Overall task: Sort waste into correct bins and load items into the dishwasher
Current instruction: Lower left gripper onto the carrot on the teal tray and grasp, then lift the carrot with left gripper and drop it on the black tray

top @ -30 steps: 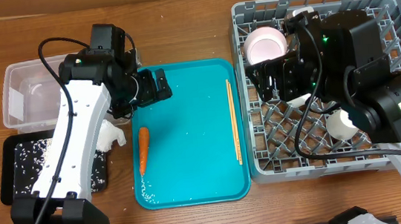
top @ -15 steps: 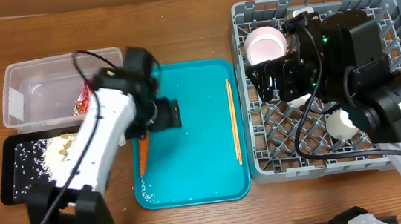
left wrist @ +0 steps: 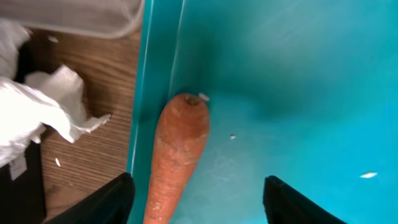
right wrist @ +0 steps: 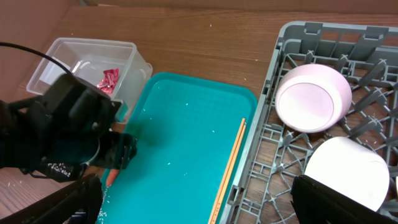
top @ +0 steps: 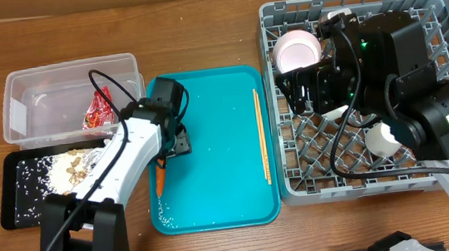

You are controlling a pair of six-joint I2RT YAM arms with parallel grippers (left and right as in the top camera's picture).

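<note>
The small orange carrot is being straddled by the left pincer, whose fingers are being held spread, one to each side of the carrot's thick end, with neither seen touching it. The carrot is lying just inside the left rim of the teal tray, thick end towards the far side, and a few rice grains are lying near the tray's front left corner. The chopsticks are lying lengthwise near the tray's right side. A crumpled white napkin is being shown by the left wrist view on the bench, just beside the tray's left edge. The red shiny wrapper is lying inside the clear tub, and white rice and beige nut-like bits are being held in the black tray in front of it. The right pincer is being held wide apart and empty above the left part of the grey dish rack, in which a pale pink bowl, a white bowl and a white cup are sitting
</note>
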